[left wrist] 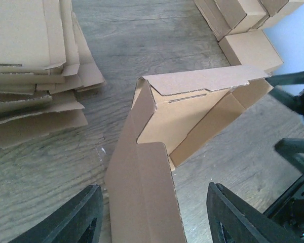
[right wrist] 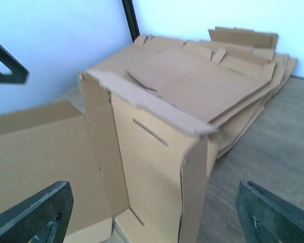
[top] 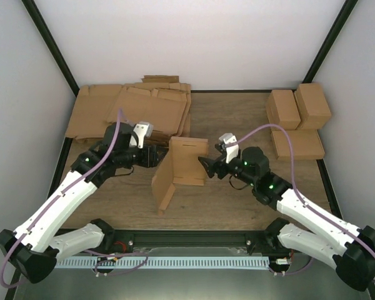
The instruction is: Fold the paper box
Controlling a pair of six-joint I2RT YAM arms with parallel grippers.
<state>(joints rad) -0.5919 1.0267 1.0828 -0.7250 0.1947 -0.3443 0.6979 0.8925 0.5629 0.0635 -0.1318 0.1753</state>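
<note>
Left gripper (left wrist: 153, 188): jaws spread, straddling one long side panel of the paper box (top: 180, 167), no pinch visible. Right gripper (right wrist: 154, 186): jaws spread wide, the open inside of the box straight ahead.

Box is half-folded and stands mid-table between the two grippers. Back wall is upright with a slot cut in it, top flap bent over, long panel running out toward 7 o'clock. Plain brown cardboard, ragged die-cut edges.

Stack of flat sheets (top: 131, 111) at 11 o'clock. A few closed boxes (top: 282, 109) at 2 o'clock, close together. Wood-grain table (top: 237, 206).
</note>
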